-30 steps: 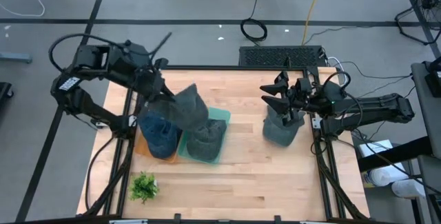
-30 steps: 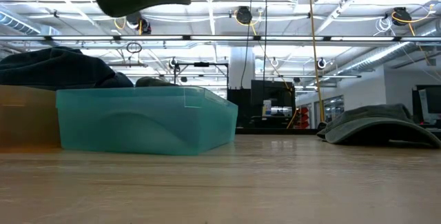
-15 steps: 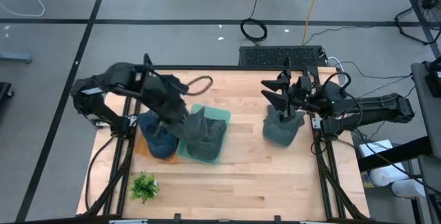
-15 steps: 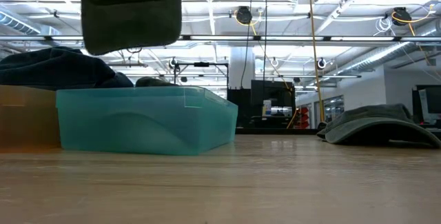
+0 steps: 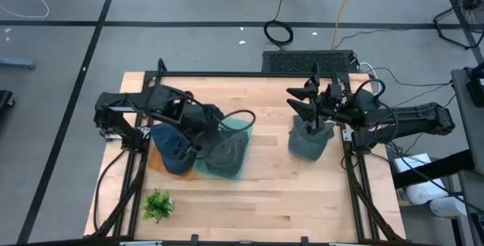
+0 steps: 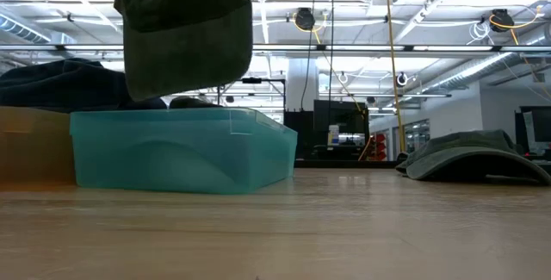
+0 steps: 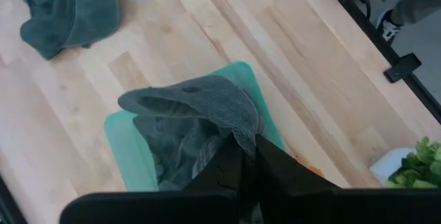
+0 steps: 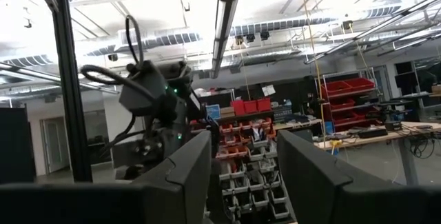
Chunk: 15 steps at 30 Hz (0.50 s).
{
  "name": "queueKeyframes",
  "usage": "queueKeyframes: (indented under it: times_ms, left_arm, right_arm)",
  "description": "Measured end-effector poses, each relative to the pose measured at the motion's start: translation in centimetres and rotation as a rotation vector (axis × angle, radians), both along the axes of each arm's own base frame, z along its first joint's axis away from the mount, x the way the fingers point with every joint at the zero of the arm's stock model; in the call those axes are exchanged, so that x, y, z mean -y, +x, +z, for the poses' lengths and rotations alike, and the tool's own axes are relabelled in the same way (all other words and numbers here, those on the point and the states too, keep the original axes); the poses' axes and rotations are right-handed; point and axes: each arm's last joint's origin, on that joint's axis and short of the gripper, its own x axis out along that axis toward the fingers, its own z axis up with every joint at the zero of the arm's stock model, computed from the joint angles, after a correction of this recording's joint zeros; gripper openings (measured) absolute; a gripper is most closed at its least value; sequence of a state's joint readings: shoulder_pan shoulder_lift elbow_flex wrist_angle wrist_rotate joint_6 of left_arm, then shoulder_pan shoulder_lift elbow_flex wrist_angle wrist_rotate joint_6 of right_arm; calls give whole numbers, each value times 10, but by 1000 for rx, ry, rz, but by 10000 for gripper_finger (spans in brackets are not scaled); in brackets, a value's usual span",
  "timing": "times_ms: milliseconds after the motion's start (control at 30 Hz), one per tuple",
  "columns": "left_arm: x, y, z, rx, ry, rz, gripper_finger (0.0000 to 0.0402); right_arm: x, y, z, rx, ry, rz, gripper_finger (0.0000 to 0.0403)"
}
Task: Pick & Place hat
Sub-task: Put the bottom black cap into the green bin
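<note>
A grey-green hat (image 6: 185, 30) hangs over the teal bin (image 6: 181, 151), with my left gripper (image 7: 247, 156) shut on it. In the high view the gripper (image 5: 214, 125) is above the bin (image 5: 240, 127), where more grey cloth (image 5: 223, 159) lies. Beside it, an orange bin (image 5: 155, 163) holds a dark blue hat (image 5: 172, 149). Another grey hat (image 5: 308, 141) lies flat on the table at the right. My right gripper (image 5: 306, 106) is held above that hat, open, its fingers (image 8: 193, 169) tipped up toward the room with nothing between them. My left gripper pinches the hat's edge (image 7: 242, 138) between its two shut fingers, coming from above and slanting down. The hat hangs below the fingers, its crown bulging outward (image 7: 196, 100). In the low view its lower edge (image 6: 185, 95) is just above the bin's rim.
A small green plant (image 5: 157, 204) stands at the table's near left corner. Black frame rails (image 5: 355, 185) run along the table's left and right sides. Bare wood (image 5: 265, 200) lies between the bins and the right hat.
My left gripper has carried the hat toward the table's right and near edges and downward, from over the far-left corner to above the teal bin. The hat has sunk lower and now hangs straighter below the fingers. My right gripper stays where it was.
</note>
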State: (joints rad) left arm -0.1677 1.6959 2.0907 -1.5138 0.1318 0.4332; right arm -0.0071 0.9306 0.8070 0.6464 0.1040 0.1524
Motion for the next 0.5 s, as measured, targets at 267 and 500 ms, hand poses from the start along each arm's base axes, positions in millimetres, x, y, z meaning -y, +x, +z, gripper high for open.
queueKeyframes:
  times_ms: [267, 500]
  left_arm:
    - [7, 20, -17, -48, -36, -36, 16]
    - [6, 26, -46, -146, -9, -60, 16]
  right_arm:
    - [0, -1, 1, 11, 0, 0, 155]
    - [-1, -1, 3, 30, 16, 14, 155]
